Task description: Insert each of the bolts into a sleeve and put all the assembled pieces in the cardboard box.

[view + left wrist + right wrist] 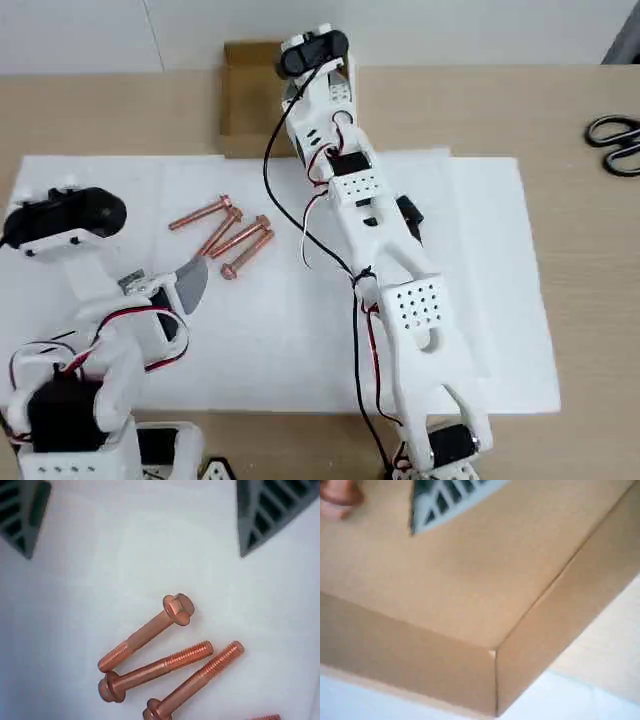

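Observation:
Several copper bolts (228,238) lie loose in a fan on the white mat (300,340), left of centre. My left gripper (175,277) hangs just in front of them, open and holding nothing. In the left wrist view its grey fingertips (25,520) stand wide apart above the bolts (150,632). The cardboard box (250,100) sits at the back edge of the mat. My right gripper (300,88) is stretched out over the box. The right wrist view looks into the box floor (470,580), with a blurred copper-coloured thing (337,497) at the frame's corner.
Black-handled scissors (615,143) lie on the wooden table at the far right. The right arm (400,290) runs diagonally across the mat from the front edge to the box. Bare mat lies between the two arms.

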